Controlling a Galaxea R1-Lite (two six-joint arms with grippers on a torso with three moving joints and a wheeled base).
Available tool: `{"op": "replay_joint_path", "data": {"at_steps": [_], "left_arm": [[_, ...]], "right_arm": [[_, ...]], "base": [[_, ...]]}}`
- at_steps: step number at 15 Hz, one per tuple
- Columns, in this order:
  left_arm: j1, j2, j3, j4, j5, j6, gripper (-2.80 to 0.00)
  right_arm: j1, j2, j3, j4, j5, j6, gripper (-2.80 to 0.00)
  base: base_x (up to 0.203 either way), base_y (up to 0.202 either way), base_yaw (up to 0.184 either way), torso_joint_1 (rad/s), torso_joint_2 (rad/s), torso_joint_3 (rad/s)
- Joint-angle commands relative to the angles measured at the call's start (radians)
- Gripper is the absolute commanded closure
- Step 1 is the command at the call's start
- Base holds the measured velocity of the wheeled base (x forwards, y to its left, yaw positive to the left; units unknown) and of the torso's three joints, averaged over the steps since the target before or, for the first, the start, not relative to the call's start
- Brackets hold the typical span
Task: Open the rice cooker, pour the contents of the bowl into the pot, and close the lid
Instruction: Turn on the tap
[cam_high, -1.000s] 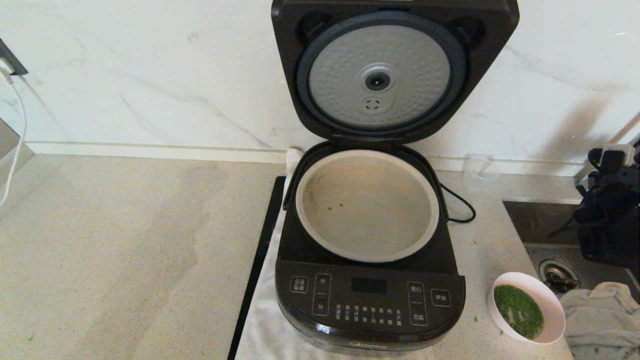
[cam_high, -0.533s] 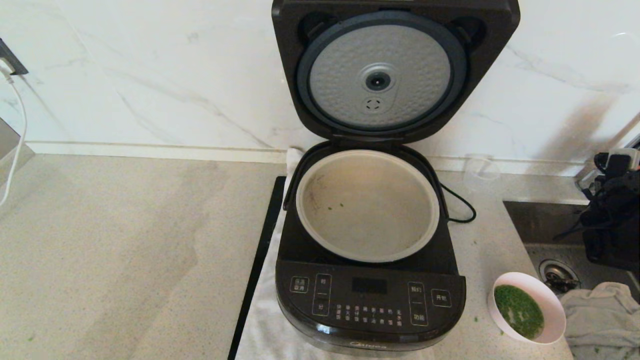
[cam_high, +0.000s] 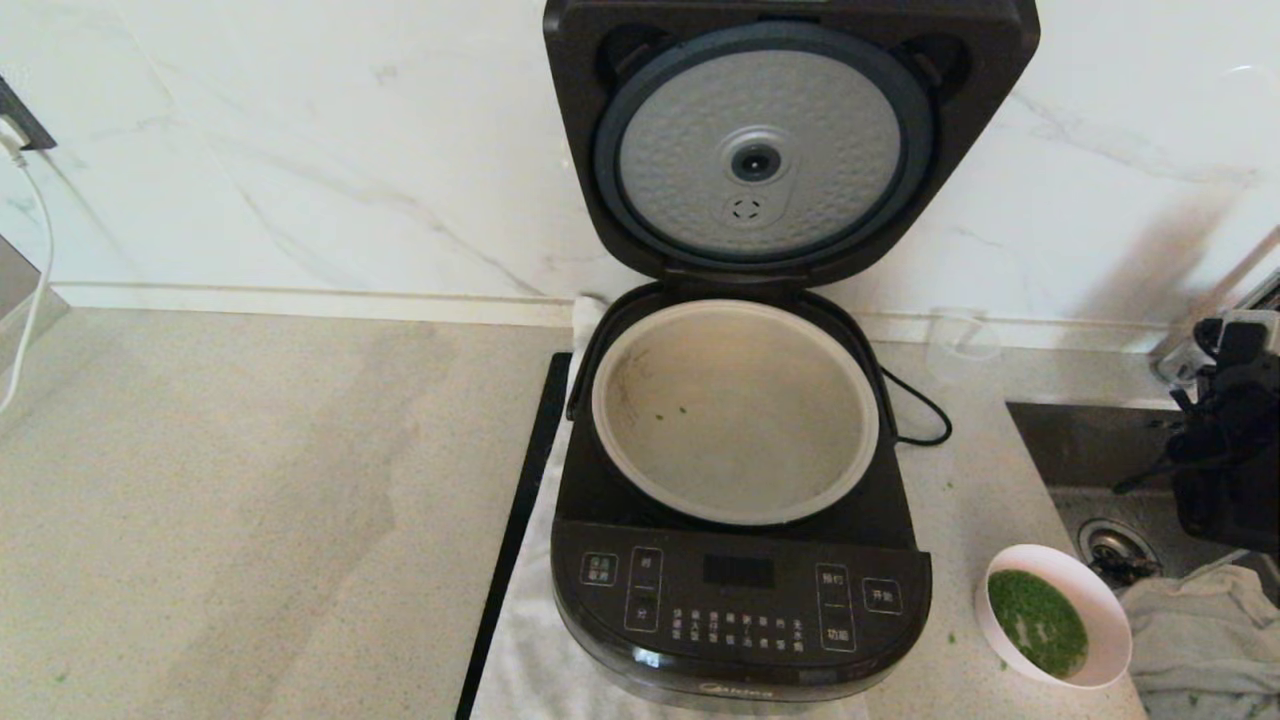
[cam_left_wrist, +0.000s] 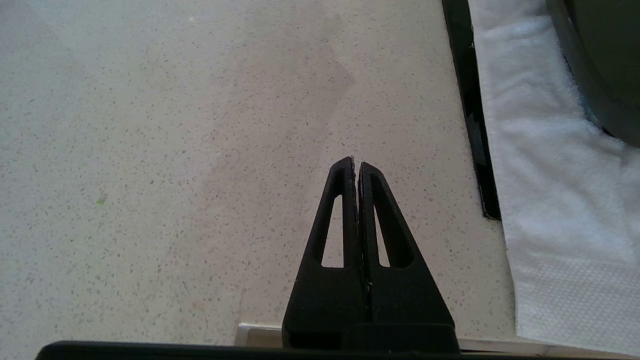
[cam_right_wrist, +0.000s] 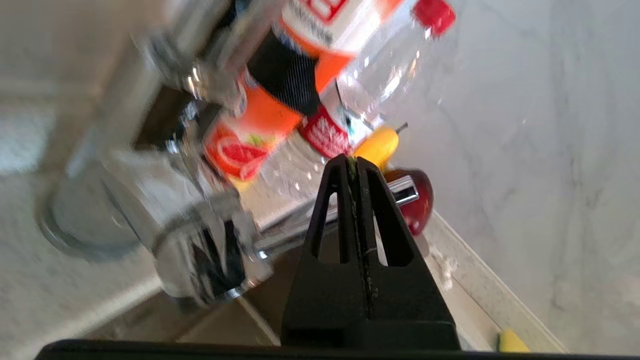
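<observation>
Rice cooker (cam_high: 740, 480) stands open, pot (cam_high: 735, 410) nearly empty; the full bowl (cam_high: 1052, 615) sits by the counter edge. Both grippers, right (cam_right_wrist: 354, 162) and left (cam_left_wrist: 356, 165), have closed, empty fingers; a careless grab could spill it

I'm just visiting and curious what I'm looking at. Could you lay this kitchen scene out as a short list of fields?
rice cooker: on the counter, open
lid: upright, underside showing
pot: nearly empty, a few green bits inside
bowl: right of the cooker, on the counter
contents of the bowl: chopped green bits, not poured yet
right gripper: shut, empty, over the sink area
left gripper: shut, empty, above bare counter
</observation>
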Motion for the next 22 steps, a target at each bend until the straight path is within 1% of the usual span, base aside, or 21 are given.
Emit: {"op": "replay_joint_path", "data": {"at_steps": [1, 6, 9, 13, 14, 16, 18, 19, 20, 22], "left_arm": [[0.0, -0.001, 0.0, 0.0, 0.0, 0.001, 0.0], [0.0, -0.001, 0.0, 0.0, 0.0, 0.001, 0.0], [0.0, -0.001, 0.0, 0.0, 0.0, 0.001, 0.0], [0.0, -0.001, 0.0, 0.0, 0.0, 0.001, 0.0], [0.0, -0.001, 0.0, 0.0, 0.0, 0.001, 0.0], [0.0, -0.001, 0.0, 0.0, 0.0, 0.001, 0.0], [0.0, -0.001, 0.0, 0.0, 0.0, 0.001, 0.0], [0.0, -0.002, 0.0, 0.0, 0.0, 0.001, 0.0], [0.0, -0.001, 0.0, 0.0, 0.0, 0.001, 0.0], [0.0, -0.001, -0.001, 0.0, 0.0, 0.001, 0.0]], "right_arm": [[-0.002, -0.006, 0.036, -0.008, -0.004, -0.001, 0.0], [-0.002, -0.016, 0.113, -0.008, -0.016, 0.003, 0.0], [-0.002, -0.034, 0.11, -0.008, -0.016, 0.01, 0.0], [0.004, -0.144, 0.137, -0.008, -0.014, 0.016, 0.0], [0.013, -0.187, 0.17, -0.008, -0.01, 0.016, 0.0], [0.055, -0.274, 0.264, -0.008, 0.001, 0.02, 0.0], [0.117, -0.379, 0.349, -0.006, 0.024, 0.032, 0.0], [0.146, -0.424, 0.381, 0.016, 0.03, 0.044, 0.0], [0.178, -0.478, 0.41, 0.086, 0.037, 0.075, 0.0], [0.227, -0.595, 0.45, 0.321, 0.075, 0.186, 0.0]], "base": [[0.0, 0.0, 0.0, 0.0, 0.0, 0.0], [0.0, 0.0, 0.0, 0.0, 0.0, 0.0], [0.0, 0.0, 0.0, 0.0, 0.0, 0.0], [0.0, 0.0, 0.0, 0.0, 0.0, 0.0], [0.0, 0.0, 0.0, 0.0, 0.0, 0.0], [0.0, 0.0, 0.0, 0.0, 0.0, 0.0], [0.0, 0.0, 0.0, 0.0, 0.0, 0.0], [0.0, 0.0, 0.0, 0.0, 0.0, 0.0], [0.0, 0.0, 0.0, 0.0, 0.0, 0.0], [0.0, 0.0, 0.0, 0.0, 0.0, 0.0]]}}
